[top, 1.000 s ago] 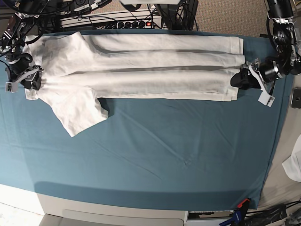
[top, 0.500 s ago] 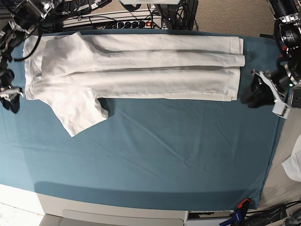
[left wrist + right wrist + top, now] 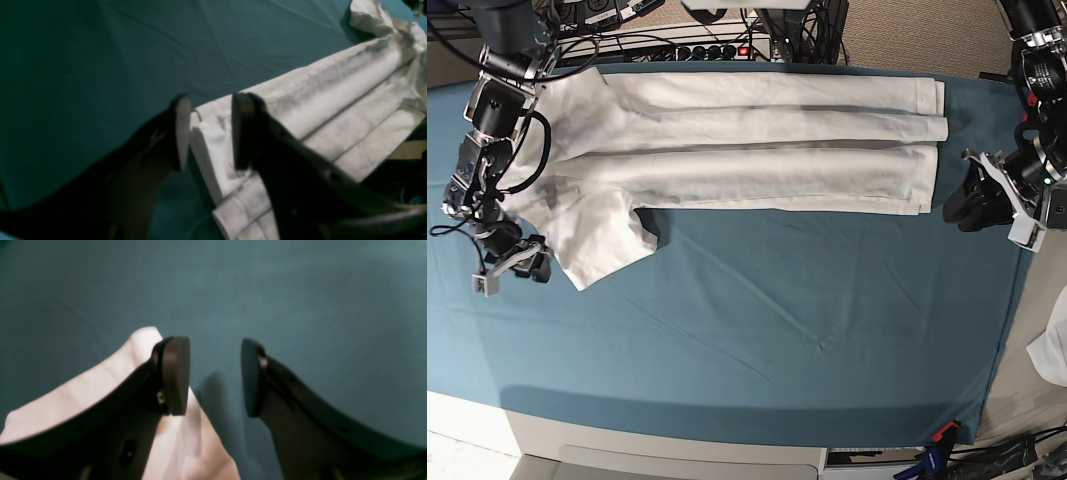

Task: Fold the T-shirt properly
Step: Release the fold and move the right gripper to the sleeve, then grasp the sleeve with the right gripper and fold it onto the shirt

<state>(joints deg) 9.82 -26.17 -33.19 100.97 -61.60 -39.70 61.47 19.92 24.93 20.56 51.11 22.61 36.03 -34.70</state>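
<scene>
Between the spread fingers [image 3: 181, 131] of the left gripper [image 3: 208, 131] shows the hem corner of the white T-shirt [image 3: 757, 145], unpinched. Over bare teal cloth [image 3: 807, 330], the right gripper [image 3: 215, 376] also has its fingers [image 3: 175, 375] apart and empty, just beside a sleeve tip. Across the worktop's far half, the shirt lies as a long folded band, one sleeve sticking out toward the near side.
</scene>
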